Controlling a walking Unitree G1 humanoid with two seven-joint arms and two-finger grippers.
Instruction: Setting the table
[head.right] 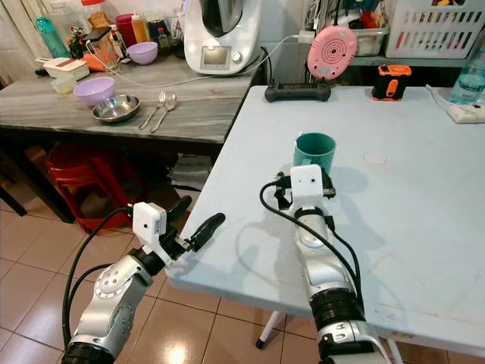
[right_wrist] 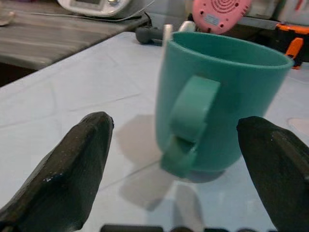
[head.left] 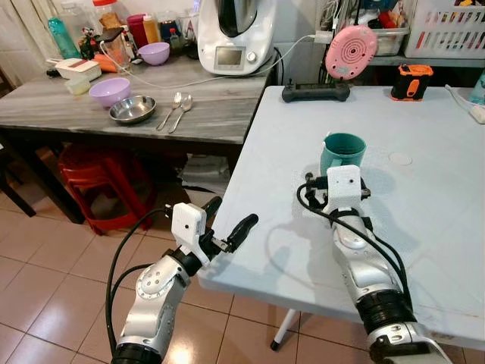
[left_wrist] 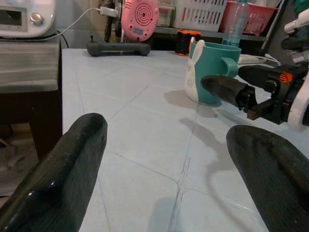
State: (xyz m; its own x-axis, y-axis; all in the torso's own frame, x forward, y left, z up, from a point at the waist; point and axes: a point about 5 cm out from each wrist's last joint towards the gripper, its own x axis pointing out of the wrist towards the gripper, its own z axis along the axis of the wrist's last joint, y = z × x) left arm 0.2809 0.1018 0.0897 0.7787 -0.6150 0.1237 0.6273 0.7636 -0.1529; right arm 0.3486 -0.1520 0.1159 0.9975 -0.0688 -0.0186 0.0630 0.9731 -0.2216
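Right now the right pincer (right_wrist: 174, 164) sits low over the white bench (head.left: 424, 227) with its two black fingers spread wide, one on either side of the teal mug (right_wrist: 219, 104) but not touching it. The mug stands upright on the bench, its handle turned toward that pincer, and a white rabbit-like figure shows on its far side in the left wrist view. The left pincer (head.left: 227, 224) hangs over the bench's near-left edge, away from the mug, fingers likewise parted and holding nothing. Beyond the mug, at the bench's back edge, lie a black dumbbell, a pink round fan (head.left: 351, 51) and an orange-and-black tool (head.left: 411, 80). Left of the mug, on the grey wooden bench (head.left: 212, 114), rest a steel bowl (head.left: 132, 109), a lilac bowl (head.left: 109, 92), a fork and spoon (head.left: 176, 110) and a white kitchen machine (head.left: 235, 34).
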